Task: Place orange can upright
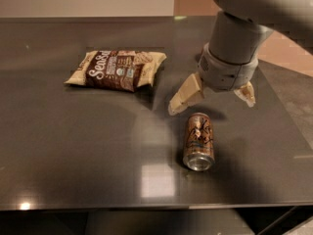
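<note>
In the right half of the frame, my hand [212, 105]: open, holding nothing. The two cream fingers [185, 96] are spread wide and angled down. It hovers just beyond the far end of the can, and I see no contact.
orange can [199, 141]: lying on its side on the surface, right of centre, lower half of the frame. Its long axis runs up and down the picture, with a silver end facing the bottom edge and dark script showing on top.
snack bag [116, 70]: flat, upper left, well apart from can and hand.
surface [73, 146]: dark grey, glossy, with a patch of glare at bottom centre.
</note>
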Available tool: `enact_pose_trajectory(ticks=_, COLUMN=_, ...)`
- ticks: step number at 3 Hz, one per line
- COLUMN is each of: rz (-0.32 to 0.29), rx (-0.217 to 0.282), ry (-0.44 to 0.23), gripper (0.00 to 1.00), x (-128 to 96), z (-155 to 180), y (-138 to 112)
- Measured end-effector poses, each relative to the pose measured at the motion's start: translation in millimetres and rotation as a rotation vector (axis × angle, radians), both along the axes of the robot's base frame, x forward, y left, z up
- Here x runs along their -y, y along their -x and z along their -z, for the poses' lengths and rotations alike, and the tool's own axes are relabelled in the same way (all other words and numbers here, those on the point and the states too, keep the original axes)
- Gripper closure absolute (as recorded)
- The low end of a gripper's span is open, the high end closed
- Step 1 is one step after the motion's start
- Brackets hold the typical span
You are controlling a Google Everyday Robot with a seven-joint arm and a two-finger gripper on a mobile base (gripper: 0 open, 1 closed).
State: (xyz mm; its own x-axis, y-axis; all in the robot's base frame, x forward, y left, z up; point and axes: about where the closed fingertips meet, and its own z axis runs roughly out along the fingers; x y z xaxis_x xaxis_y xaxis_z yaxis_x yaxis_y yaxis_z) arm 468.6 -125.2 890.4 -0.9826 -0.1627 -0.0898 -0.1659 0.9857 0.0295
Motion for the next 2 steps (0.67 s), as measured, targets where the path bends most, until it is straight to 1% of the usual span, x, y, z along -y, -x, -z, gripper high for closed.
enact_pose_trajectory(ticks=1, rz=0.114, rx=-0.035, ry=0.0, gripper=0.0, x=-5.7, z=13.3, y=16.4)
enact_pose_trajectory(ticks=2, rz=0.162, rx=-0.063, ry=-0.016, gripper=0.0, x=-17.2, z=25.4, y=27.8)
